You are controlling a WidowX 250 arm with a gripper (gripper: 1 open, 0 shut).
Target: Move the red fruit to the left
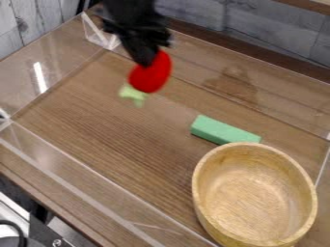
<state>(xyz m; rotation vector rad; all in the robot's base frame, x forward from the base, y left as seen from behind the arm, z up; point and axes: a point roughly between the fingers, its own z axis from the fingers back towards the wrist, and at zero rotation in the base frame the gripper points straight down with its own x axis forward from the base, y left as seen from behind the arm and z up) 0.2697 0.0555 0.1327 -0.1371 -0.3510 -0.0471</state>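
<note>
Carrying the fruit [150, 73] toward the left edge of the table [103, 135] looks to be the step in hand, and it seems well along, since the fruit is seen above the far left part of the wood, well apart from the green block [225, 129] and the bowl [256, 197] at the near right corner. The fruit is judged to be clear of the surface, though with a single view and some blur this cannot be fixed for certain. To finish well, the fruit should be lowered gently until it rests on the wood, and only then released, because a rounded piece let go from a height would probably roll or bounce. A set-down spot inside the clear wall along the left edge is advised, so that nothing is knocked against the wall and the arm has room to lift away. A straight upward retreat after release would keep the fruit from being dragged. The leafy end [131, 93] hangs at the lower left and may touch down first; a slight tip of the fruit should then be expected.

The claw [145, 54] is seen from above and behind, dark and blurred, pointing steeply down. Its jaws are drawn nearly together and clamped on the top of the fruit, which hangs below them. Nothing else is touched by the claw; the block and bowl lie far off to the right.
</note>
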